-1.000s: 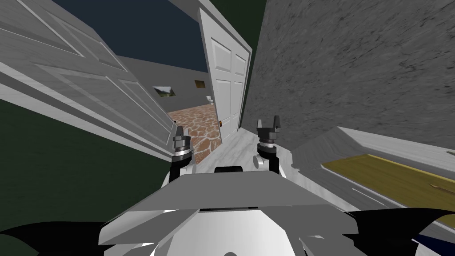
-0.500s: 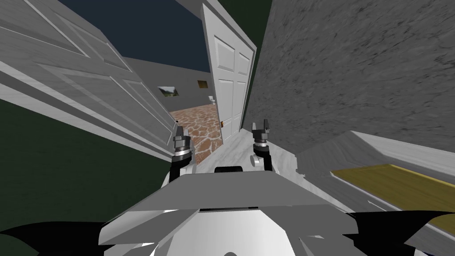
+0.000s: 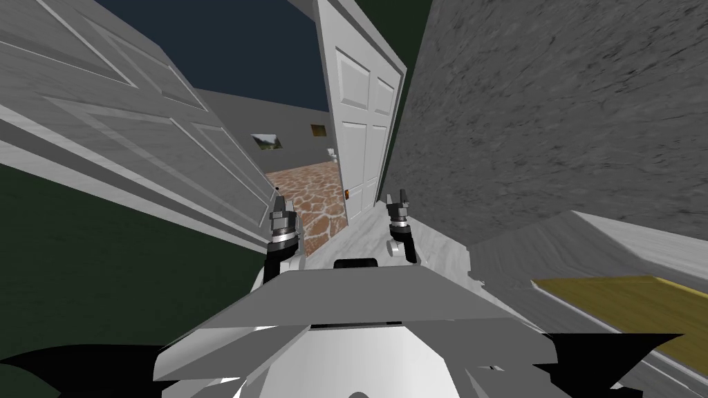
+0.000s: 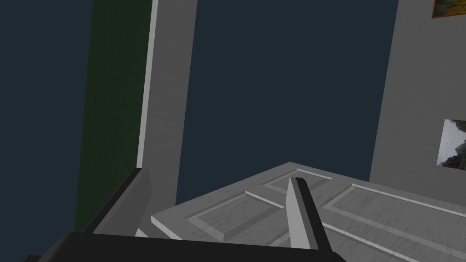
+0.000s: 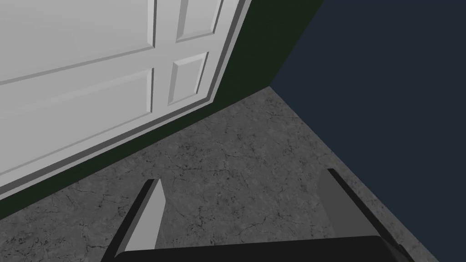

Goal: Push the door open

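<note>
A white panelled door (image 3: 359, 124) stands ajar ahead of me, with a small orange knob (image 3: 347, 194) low on its free edge. My right gripper (image 3: 396, 200) hangs just right of that edge, near the knob, between the door and a rough grey wall (image 3: 553, 124). In the right wrist view the same door (image 5: 91, 68) lies beyond my right gripper (image 5: 242, 177), whose fingers stand open and empty. My left gripper (image 3: 280, 206) is held up beside a grey panelled door (image 3: 138, 131) on the left. The left gripper (image 4: 218, 175) is open over that grey door (image 4: 364, 214).
Beyond the doorway lies a stone-patterned floor (image 3: 311, 193) and a grey far wall with small pictures (image 3: 269, 141). A low white unit with a yellow top (image 3: 622, 297) stands at my right. The passage between the two doors is narrow.
My right gripper has moved left toward the white door's free edge and turned edge-on. The whole view has shifted a little, so the door looms closer. The left arm has not moved.
</note>
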{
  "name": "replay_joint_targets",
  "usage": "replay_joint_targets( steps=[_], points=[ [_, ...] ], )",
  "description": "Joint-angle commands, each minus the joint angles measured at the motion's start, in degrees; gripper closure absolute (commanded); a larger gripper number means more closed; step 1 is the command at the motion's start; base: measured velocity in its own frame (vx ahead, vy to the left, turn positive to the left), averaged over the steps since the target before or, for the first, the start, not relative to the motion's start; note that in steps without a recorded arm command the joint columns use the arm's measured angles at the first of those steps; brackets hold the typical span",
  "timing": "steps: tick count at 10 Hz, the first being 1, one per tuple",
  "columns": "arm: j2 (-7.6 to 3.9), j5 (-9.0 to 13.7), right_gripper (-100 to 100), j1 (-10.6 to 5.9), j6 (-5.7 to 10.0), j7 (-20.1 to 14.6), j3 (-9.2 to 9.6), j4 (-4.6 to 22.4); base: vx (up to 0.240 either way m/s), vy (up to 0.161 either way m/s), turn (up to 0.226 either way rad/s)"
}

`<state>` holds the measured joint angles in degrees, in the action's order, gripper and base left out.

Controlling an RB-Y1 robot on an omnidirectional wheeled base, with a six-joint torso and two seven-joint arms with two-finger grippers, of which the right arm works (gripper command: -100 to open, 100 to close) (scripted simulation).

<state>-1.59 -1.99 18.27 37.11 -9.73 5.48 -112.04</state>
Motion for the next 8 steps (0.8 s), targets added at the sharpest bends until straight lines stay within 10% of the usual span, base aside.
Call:
replay_joint_targets(
  steps=[1, 8],
  points=[
    [-0.42, -0.24, -100, -1.01, 0.56, -0.08, 0.34, 2.86, 0.074, -0.017, 0.116],
    [-1.42, -0.81, -100, -4.91, 2.05, -0.36, 0.94, 12.63, 0.056, -0.011, 0.058]
  ],
)
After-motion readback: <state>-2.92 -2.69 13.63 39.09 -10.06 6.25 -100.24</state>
